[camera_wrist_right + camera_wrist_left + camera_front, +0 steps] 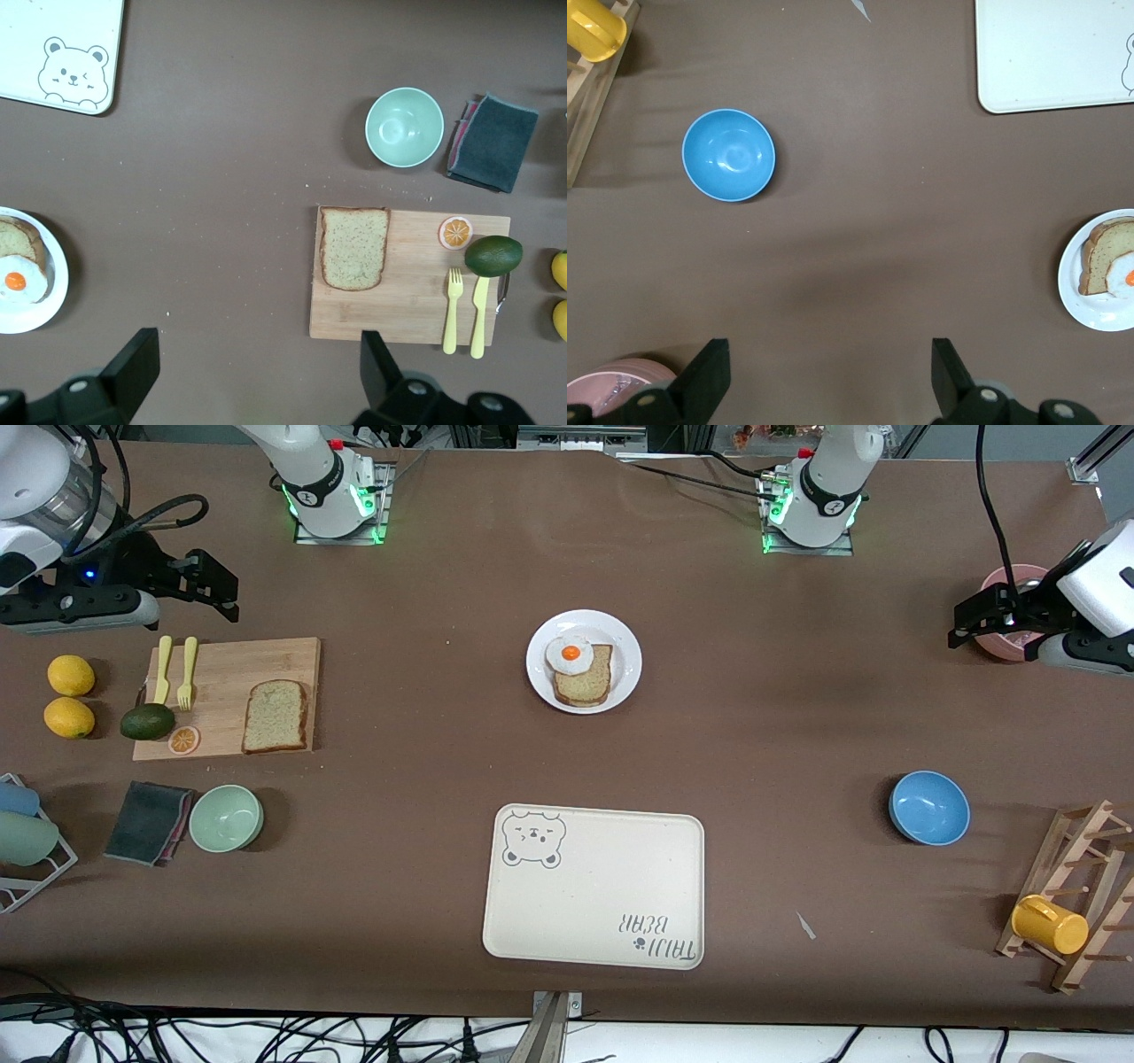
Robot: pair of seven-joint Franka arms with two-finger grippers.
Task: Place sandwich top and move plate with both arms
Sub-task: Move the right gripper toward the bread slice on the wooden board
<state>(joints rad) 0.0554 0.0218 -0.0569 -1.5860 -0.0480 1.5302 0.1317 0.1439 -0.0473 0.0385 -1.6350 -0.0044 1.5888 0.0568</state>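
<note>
The sandwich top (275, 716) on the board (227, 696) looks light and soft: pinch its crust edges gently. Left gripper (828, 376) and right gripper (257, 367) wait, jaws apart; the plate (584, 662) looks slippery.

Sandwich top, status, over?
Both grippers open: left gripper over pink bowl, right gripper over cutting board. Sandwich top untouched on board. Path to plate clear.

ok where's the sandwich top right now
The sandwich top lies flat on the wooden cutting board toward the right arm's end of the table, beside the orange slice and avocado.
</note>
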